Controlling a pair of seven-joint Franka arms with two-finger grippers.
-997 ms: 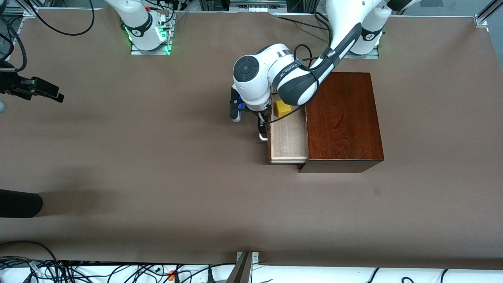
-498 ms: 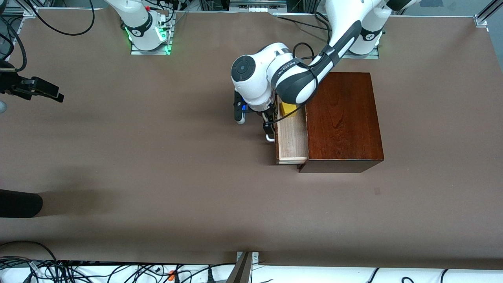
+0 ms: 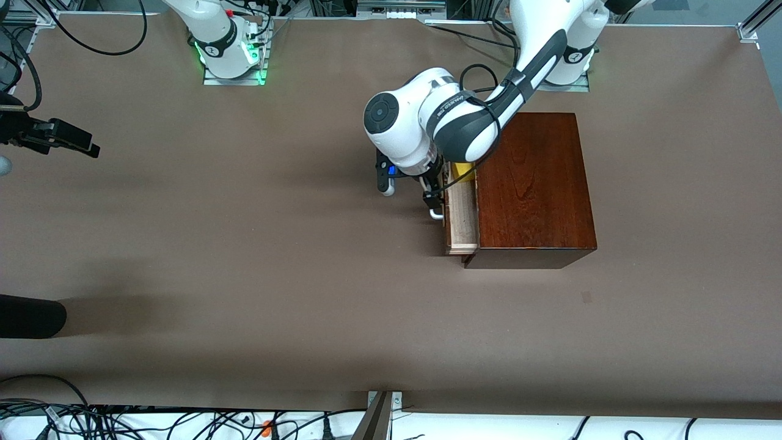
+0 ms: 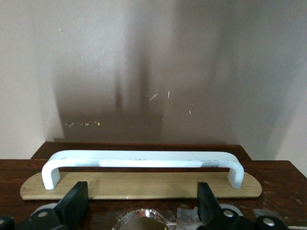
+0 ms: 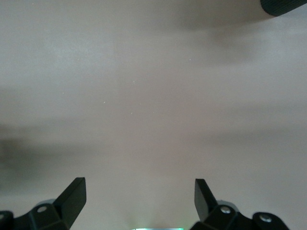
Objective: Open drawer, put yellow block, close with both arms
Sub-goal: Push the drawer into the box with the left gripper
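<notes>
Drawer [image 3: 462,214]: pushed further into the mahogany box [image 3: 533,186] since a second ago; you now see only a narrow strip of tray. Yellow block [image 3: 463,169]: inside the drawer, mostly hidden under the left arm. Left gripper [image 4: 140,203]: fingers spread, at the white handle [image 4: 144,160]. Right gripper [image 5: 139,199]: spread, waiting over bare table [image 3: 244,244] at the right arm's end

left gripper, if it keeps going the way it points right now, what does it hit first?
Likely the drawer front: the left gripper sits open right at it, fingers spread along the white handle. Whether it already touches is unclear.
</notes>
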